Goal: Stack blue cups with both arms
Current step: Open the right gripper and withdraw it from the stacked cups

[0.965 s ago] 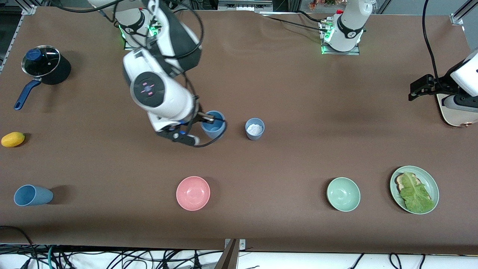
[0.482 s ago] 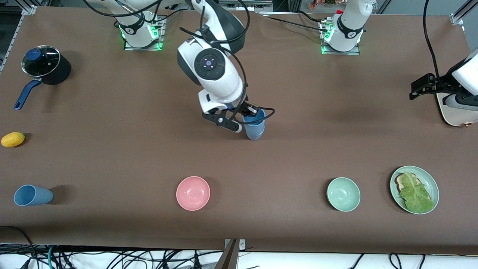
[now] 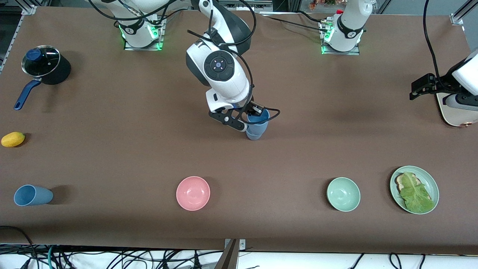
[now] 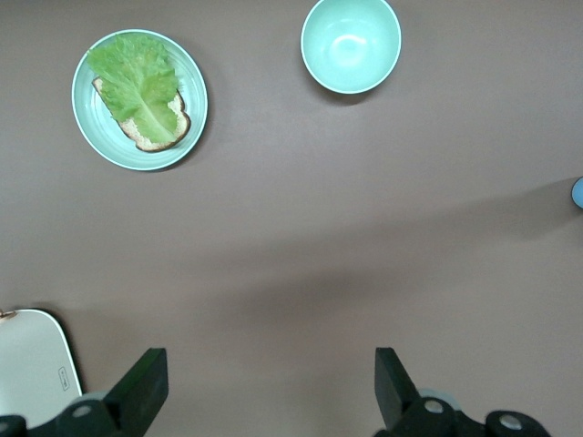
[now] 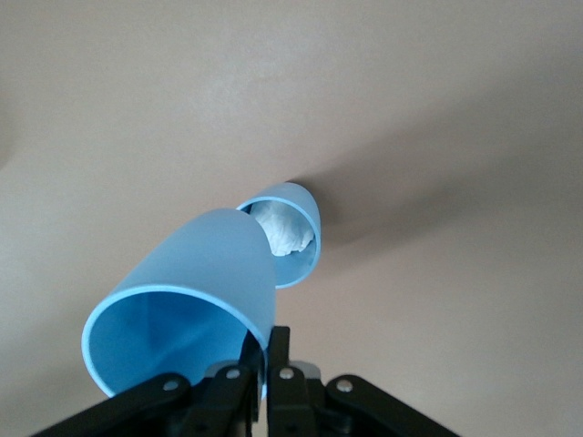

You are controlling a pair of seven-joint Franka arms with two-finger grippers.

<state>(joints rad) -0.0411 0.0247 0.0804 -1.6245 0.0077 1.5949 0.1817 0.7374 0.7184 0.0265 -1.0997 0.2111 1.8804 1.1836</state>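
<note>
Right arm bent down mid-surface, right gripper (image 3: 254, 112) pinching the rim of a bright blue plastic cup (image 5: 187, 305), tilted just above the greyer blue cup (image 5: 293, 238) holding white stuff, left gripper (image 4: 264, 396) wide open, holding nothing, waiting at its own end.

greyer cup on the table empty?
No: the right wrist view shows something white and crumpled inside the greyer blue cup.

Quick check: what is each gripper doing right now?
Right gripper: shut on the brighter blue cup, held over the greyer blue cup.
Left gripper: open, holding nothing, waiting at its end of the table.
</note>
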